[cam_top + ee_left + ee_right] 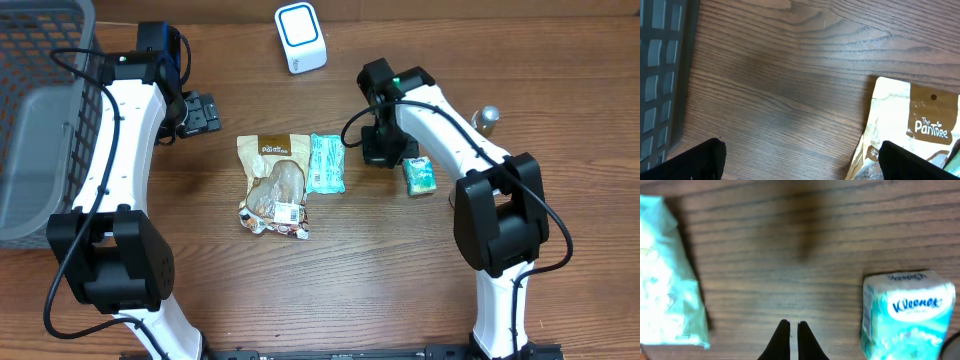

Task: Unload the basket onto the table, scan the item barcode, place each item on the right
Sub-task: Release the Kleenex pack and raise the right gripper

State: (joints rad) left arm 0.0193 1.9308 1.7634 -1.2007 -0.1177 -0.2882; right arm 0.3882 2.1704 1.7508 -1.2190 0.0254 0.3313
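Three items lie on the wooden table: a tan snack pouch (pixel 276 185) with a barcode label at its lower end, a teal packet (pixel 326 163) beside it, and a small Kleenex pack (pixel 421 175). The white and blue scanner (pixel 300 37) stands at the back. My right gripper (pixel 385 150) hovers between the teal packet (pixel 667 280) and the Kleenex pack (pixel 907 312), shut (pixel 794 325) on nothing. My left gripper (pixel 200 112) is wide open (pixel 802 157) over bare wood, left of the pouch (pixel 920 125), whose top corner lies by its right finger.
A grey mesh basket (pixel 40 120) fills the far left, and its wall (pixel 660 75) shows in the left wrist view. A small metallic object (pixel 487 117) stands at the right, behind the Kleenex pack.
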